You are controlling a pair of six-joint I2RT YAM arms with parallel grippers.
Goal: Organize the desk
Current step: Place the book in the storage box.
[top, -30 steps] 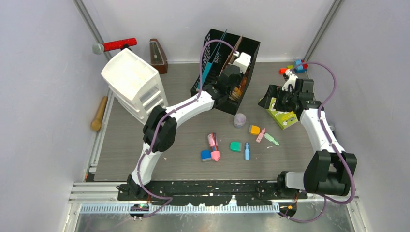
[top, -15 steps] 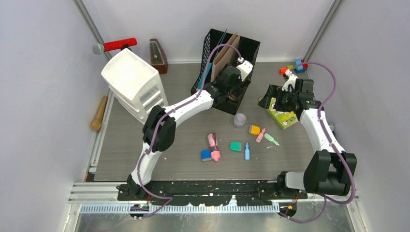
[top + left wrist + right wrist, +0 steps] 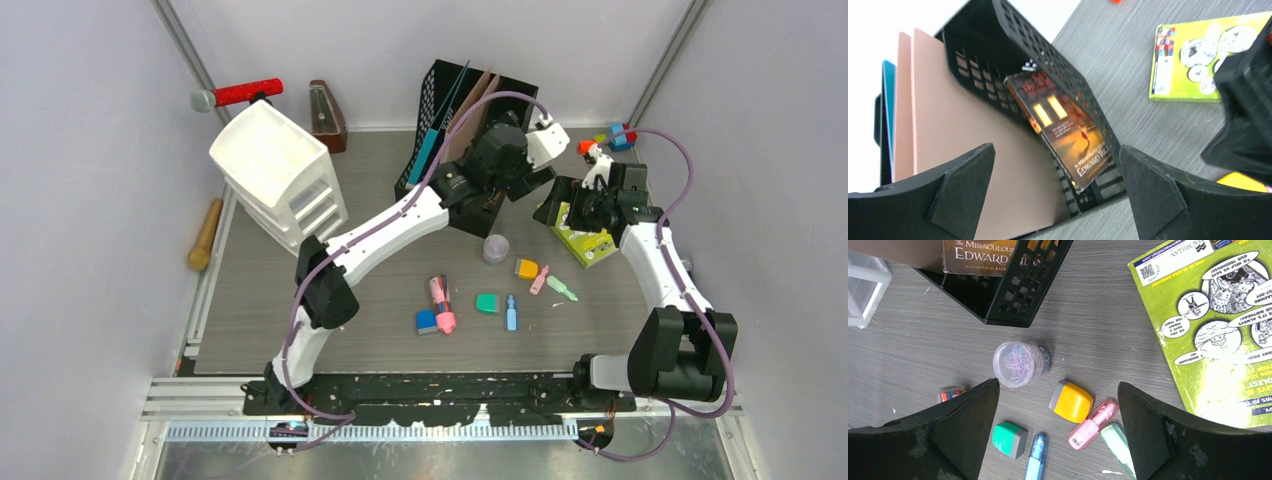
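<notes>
Filling the top view's middle, the grey-brown wood-grain desk (image 3: 260, 300) bears a black mesh file rack (image 3: 515, 95) at upper centre. Left wrist: left gripper (image 3: 1055, 150) gapes empty over an orange paperback book (image 3: 1068, 135). Right wrist: right gripper (image 3: 1058, 384) spread wide, empty, above a clear round paper-clip jar (image 3: 1018, 363).

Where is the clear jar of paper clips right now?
The jar sits right of centre on the desk in the top view, in front of the black mesh file rack, the orange block at its near right.

Overhead view, downward wrist views sharing rack (image 3: 1013, 285)
</notes>
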